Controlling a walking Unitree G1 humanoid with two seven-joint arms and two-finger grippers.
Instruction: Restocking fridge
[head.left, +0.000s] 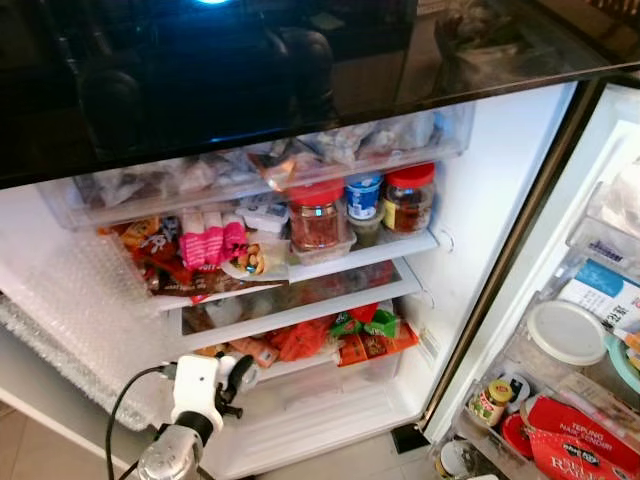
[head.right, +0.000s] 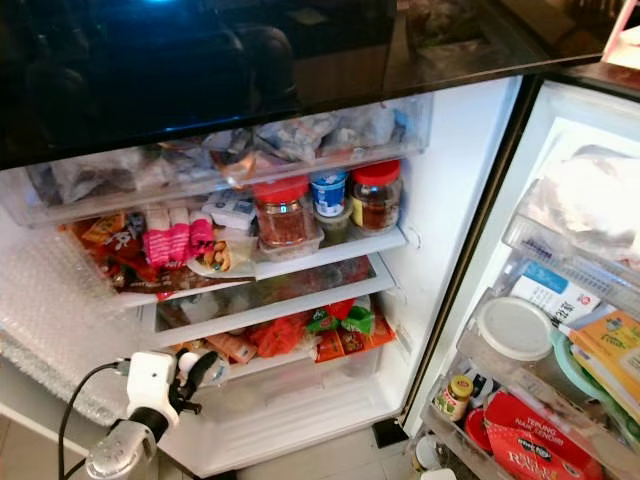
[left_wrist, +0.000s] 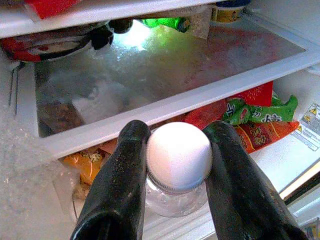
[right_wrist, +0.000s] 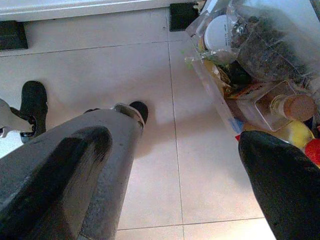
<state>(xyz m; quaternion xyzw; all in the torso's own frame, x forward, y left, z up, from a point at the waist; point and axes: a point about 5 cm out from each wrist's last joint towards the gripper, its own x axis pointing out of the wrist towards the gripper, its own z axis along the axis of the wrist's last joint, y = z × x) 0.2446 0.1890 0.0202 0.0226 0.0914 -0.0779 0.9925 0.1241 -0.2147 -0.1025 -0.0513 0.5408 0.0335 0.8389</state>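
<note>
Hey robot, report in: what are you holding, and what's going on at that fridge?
Left gripper shut on white-capped jar, at lower fridge shelf. Right gripper open, idle over floor. Snack packets crowd below.

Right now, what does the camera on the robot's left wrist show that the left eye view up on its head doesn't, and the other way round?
Left wrist view: the left gripper, shut on a clear jar with a round white lid, reaching towards the glass shelf.

Left eye view: the upper shelf's red-lidded glass jars, pink packets, and the door rack with a flat white lid.

Both: the green and orange snack packets under the glass shelf.
</note>
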